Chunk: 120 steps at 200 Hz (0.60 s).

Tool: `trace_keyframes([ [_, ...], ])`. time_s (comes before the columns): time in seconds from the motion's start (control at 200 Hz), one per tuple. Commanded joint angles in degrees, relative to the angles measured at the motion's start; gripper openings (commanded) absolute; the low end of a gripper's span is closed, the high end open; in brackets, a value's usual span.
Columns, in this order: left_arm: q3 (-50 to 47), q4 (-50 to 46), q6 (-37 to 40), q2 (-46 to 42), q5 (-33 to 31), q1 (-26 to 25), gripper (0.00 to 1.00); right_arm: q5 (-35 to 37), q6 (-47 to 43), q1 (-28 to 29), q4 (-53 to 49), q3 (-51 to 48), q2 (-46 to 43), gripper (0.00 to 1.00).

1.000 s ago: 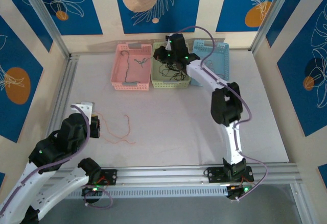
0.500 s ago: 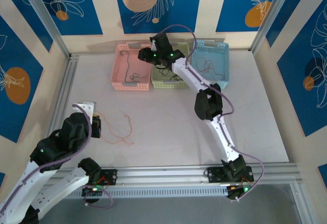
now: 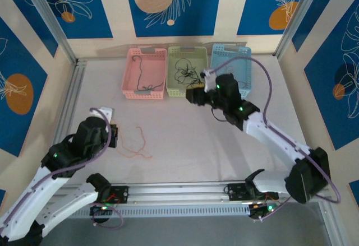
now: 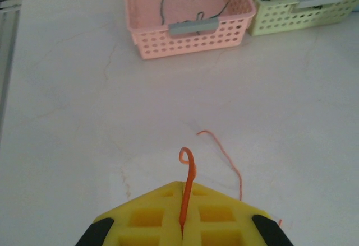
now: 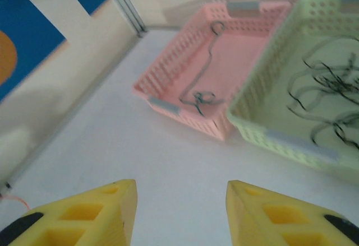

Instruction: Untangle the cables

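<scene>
1. Spreading across the middle of the overhead frame, the white table [image 3: 185, 139] carries three baskets along its upper edge.
2. The right arm [image 3: 275, 137] reaches from the lower right up toward the centre. The left arm [image 3: 56, 173] lies bent in the lower left.
3. A pink basket [image 3: 145, 93], a green basket [image 3: 180, 93] and a blue basket [image 3: 231, 48] stand side by side, touching, pink leftmost.
4. The right gripper [image 3: 193, 96] hovers just below the green basket. In its wrist view the right gripper [image 5: 180, 201] is released, its yellow pads [image 5: 101, 212] set apart with bare table between them.
5. The left gripper [image 3: 114, 135] sits at centre left. In its wrist view the left gripper [image 4: 183, 187] is clenched on the orange cable [image 4: 185, 195], which stands up between the pads and curls over at its tip.
6. From there the orange cable [image 3: 137, 145] trails rightward in loose curves over the table.
7. A dark cable [image 3: 138, 69] lies inside the pink basket, with a small knot near the front wall.
8. Black cables [image 3: 185, 72] lie tangled in the green basket.
</scene>
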Motion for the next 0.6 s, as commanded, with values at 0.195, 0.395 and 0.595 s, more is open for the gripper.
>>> trace_keyframes([
  [0.195, 31.6, 16.5, 8.8, 28.0, 10.2, -0.4, 0.00, 8.3, 0.8, -2.3, 1.9, -19.6, -7.8, 0.46],
  [0.395, 60.5, 14.7, 12.6, 46.2, 13.0, -0.4, 0.00, 8.7, 2.7, -4.0, 3.7, -22.6, -10.9, 0.45],
  [0.595, 78.0, 17.5, 14.8, 57.2, 16.6, -0.4, 0.00, 8.0, 3.5, -5.1, 4.4, -23.5, -11.4, 0.42],
])
